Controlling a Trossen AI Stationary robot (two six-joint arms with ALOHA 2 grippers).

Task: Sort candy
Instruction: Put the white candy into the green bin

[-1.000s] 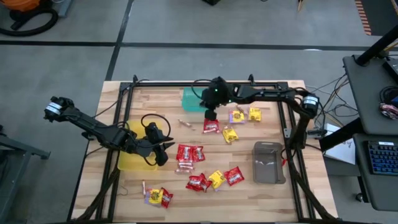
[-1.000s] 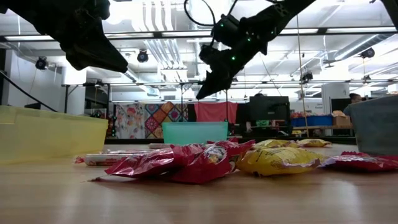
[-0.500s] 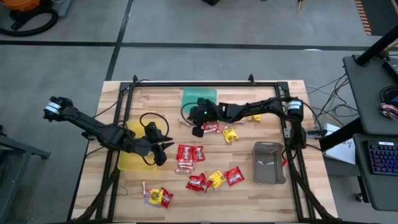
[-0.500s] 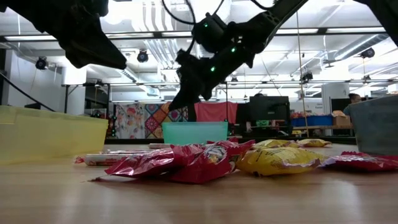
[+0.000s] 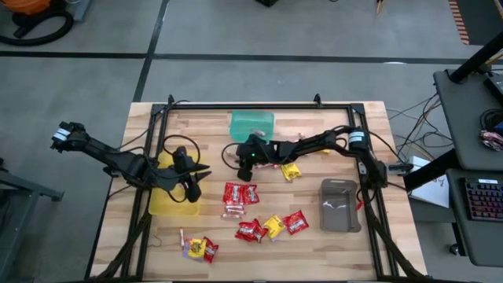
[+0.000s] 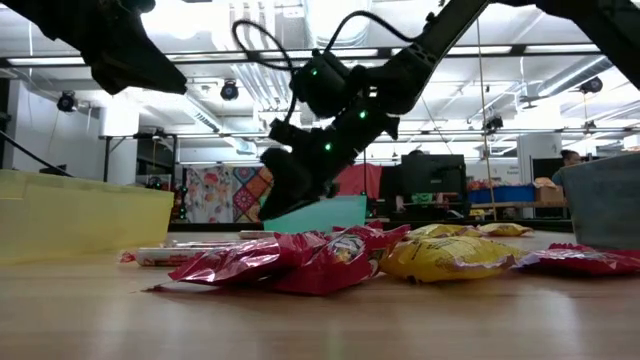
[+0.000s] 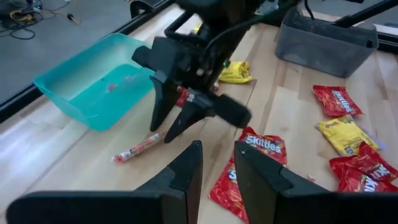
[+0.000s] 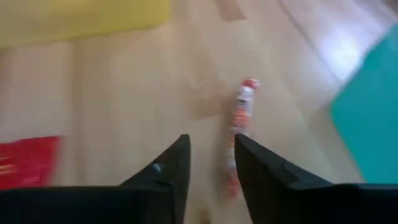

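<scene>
The right pincer (image 7: 168, 127), fingers spread, hangs low over a twisted candy roll (image 7: 138, 148) lying on the counter (image 5: 369, 244) just near of the green tray (image 5: 252, 124). The left pincer (image 5: 194, 179), fingers slightly parted and holding nothing, hovers over the yellow tray (image 5: 169, 206). Red packets (image 5: 240, 193) and yellow packets (image 5: 273, 226) lie scattered mid-counter.

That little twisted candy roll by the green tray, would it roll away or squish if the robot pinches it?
The candy roll looks thin and rounded, so a sideways nudge could probably roll it. It seems tiny and light, likely easy to lift. The right gripper hangs open just above it, beside the green tray; its twisted wrapper ends may crumple, though the middle looks fairly stiff.
</scene>
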